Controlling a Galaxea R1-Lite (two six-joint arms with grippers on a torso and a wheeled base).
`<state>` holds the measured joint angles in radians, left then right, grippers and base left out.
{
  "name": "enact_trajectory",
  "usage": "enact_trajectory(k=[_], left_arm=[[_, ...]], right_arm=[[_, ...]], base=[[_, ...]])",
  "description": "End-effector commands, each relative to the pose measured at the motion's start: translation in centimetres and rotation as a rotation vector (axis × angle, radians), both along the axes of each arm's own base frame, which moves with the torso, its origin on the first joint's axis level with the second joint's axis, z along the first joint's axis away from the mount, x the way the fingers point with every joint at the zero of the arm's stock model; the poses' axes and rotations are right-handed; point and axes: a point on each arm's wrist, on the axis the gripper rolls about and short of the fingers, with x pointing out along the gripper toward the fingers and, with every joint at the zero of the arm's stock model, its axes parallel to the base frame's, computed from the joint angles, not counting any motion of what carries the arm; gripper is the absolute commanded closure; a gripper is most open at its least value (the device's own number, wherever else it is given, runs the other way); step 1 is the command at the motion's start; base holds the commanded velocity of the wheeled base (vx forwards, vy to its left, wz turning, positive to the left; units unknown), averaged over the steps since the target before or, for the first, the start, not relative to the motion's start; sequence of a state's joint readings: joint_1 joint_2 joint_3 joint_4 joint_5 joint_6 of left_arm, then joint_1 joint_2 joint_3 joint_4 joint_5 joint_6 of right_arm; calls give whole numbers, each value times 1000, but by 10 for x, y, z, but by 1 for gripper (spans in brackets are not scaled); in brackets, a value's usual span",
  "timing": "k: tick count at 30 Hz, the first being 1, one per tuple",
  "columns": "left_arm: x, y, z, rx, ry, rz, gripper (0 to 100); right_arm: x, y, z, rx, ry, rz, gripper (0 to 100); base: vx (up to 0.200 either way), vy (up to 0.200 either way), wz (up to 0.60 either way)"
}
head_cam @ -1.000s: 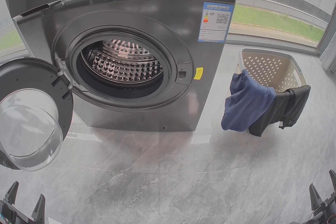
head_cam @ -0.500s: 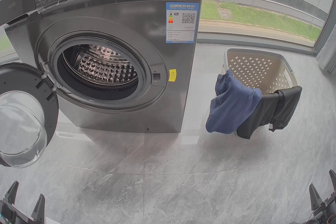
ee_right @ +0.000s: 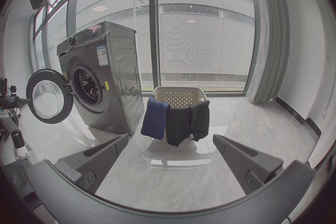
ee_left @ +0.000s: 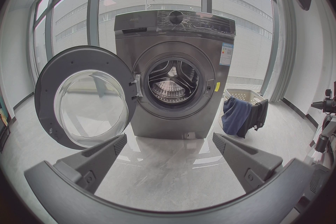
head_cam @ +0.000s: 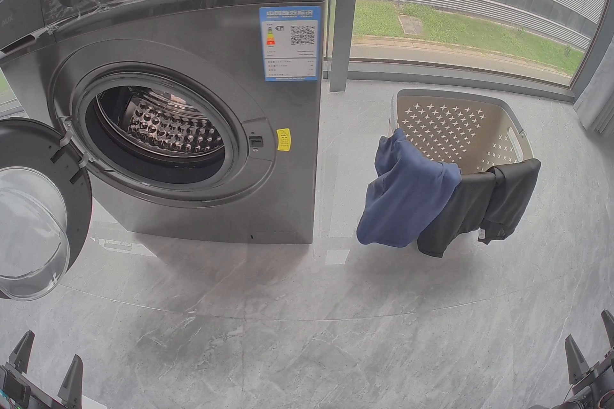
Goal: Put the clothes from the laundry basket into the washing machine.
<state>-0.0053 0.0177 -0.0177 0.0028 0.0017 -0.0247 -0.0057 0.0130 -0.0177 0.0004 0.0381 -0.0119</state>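
Observation:
A grey front-loading washing machine (head_cam: 192,129) (ee_left: 175,77) (ee_right: 101,77) stands at the left, its round door (head_cam: 32,212) (ee_left: 84,95) swung open and the steel drum (head_cam: 166,126) bare. To its right sits a beige laundry basket (head_cam: 457,126) (ee_right: 179,97) (ee_left: 245,95). A blue garment (head_cam: 403,193) (ee_right: 154,118) and a black garment (head_cam: 480,206) (ee_right: 187,119) hang over its front rim. My left gripper (head_cam: 45,369) (ee_left: 168,151) is open, low at the near left. My right gripper (head_cam: 591,343) (ee_right: 169,153) is open at the near right. Both hold nothing and are far from the basket.
Glossy grey floor (head_cam: 307,327) spreads between me and both things. A tall window with a metal post (head_cam: 344,1) runs behind the machine and basket. A grey curtain (ee_right: 269,42) hangs at the far right.
The head camera has shifted to the right, so machine and basket sit further left in the picture. Both grippers have moved level, but the clothes look unmoved.

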Motion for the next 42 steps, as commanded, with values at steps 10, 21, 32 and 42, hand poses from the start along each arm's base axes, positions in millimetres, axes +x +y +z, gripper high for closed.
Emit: enact_trajectory(k=[10,21,32,42], left_arm=[[0,0,-4,-8,5,2,0],[0,0,-4,-9,5,2,0],[0,0,-4,-9,5,2,0],[0,0,-4,-9,5,2,0]], right_arm=[[1,0,-5,0,13,0,0],[1,0,-5,0,13,0,0],[1,0,-5,0,13,0,0],[1,0,-5,0,13,0,0]], base=[[80,0,0],[145,0,0],[0,-145,0],[0,-200,0]])
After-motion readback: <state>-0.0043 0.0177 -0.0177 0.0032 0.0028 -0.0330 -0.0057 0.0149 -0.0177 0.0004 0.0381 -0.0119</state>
